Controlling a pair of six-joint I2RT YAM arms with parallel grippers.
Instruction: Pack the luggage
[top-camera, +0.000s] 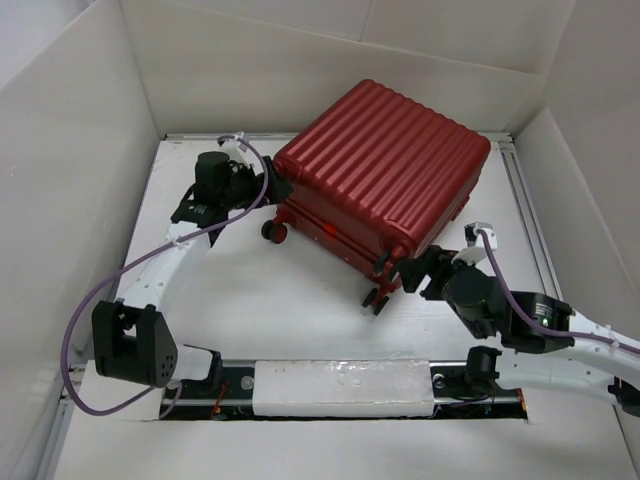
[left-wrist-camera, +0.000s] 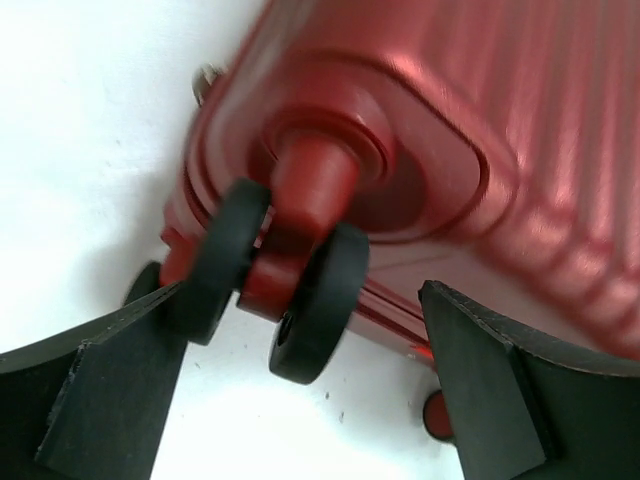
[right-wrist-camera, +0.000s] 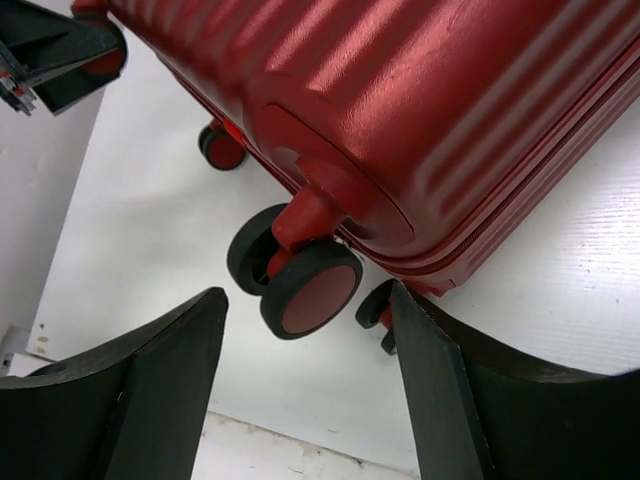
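The dark red ribbed luggage (top-camera: 385, 165) lies closed and flat at the back middle of the table; its lining is hidden. My left gripper (top-camera: 272, 188) is open at its left corner, jaws on either side of a double black wheel (left-wrist-camera: 300, 285), the left finger (left-wrist-camera: 110, 370) touching or very near it. My right gripper (top-camera: 420, 272) is open at the suitcase's near right corner, just short of a black wheel with a red hub (right-wrist-camera: 312, 287). The left gripper also shows in the right wrist view (right-wrist-camera: 50, 55).
White walls (top-camera: 70, 170) box the table (top-camera: 290, 310) on three sides. A white padded strip (top-camera: 340, 390) runs along the near edge between the arm bases. A purple cable (top-camera: 120, 275) loops by the left arm.
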